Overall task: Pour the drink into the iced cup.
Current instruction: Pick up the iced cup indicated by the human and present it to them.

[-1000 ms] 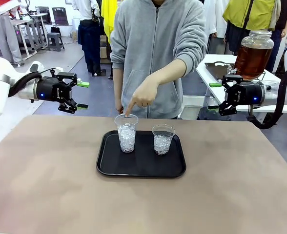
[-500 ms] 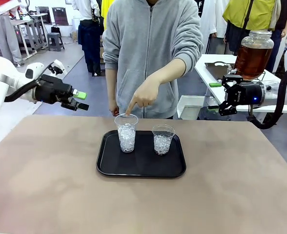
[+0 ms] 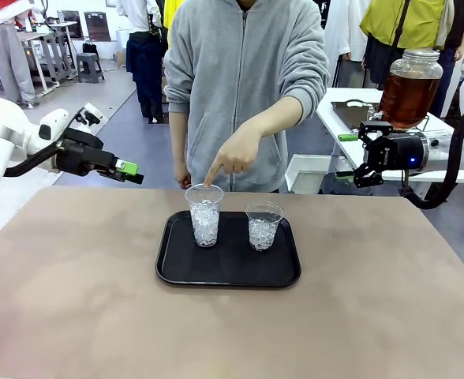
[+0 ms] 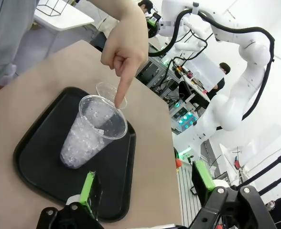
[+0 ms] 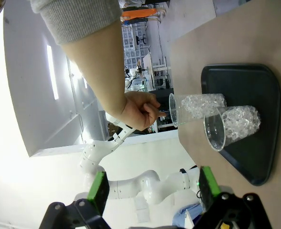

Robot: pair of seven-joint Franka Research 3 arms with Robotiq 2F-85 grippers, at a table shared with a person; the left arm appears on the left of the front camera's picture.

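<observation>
The drink (image 3: 408, 99) is not on your worktop (image 3: 74, 300) yet: the amber liquid sits in the big glass dispenser jar (image 3: 413, 71), lid on, on the white side table (image 3: 354, 95) past the worktop's right edge, just behind your right arm (image 3: 398, 151). That arm hovers in front of the jar with its jaws spread and nothing between the green pads, probably parked there because it is the one nearest the drink. On the worktop, a black tray (image 3: 177, 268) holds two clear plastic cups of ice close together but apart. The person's hand (image 3: 233, 154) reaches over from the far side with its index finger down at the rim of the taller cup (image 3: 204, 215), and I read that as marking the iced cup you are meant to fill, not the shorter cup (image 3: 263, 226) to its right. Your left arm (image 3: 27, 138) is off the worktop's left corner, angled toward the tray. Its wrist view looks down on the taller cup, with the padded fingers (image 4: 90, 188) wide apart and empty. No pouring has begun. Expect the jar to be heavy, smooth and wider than the jaws look able to span, so work out how the liquid will leave it. Keep clear of that pointing finger.
</observation>
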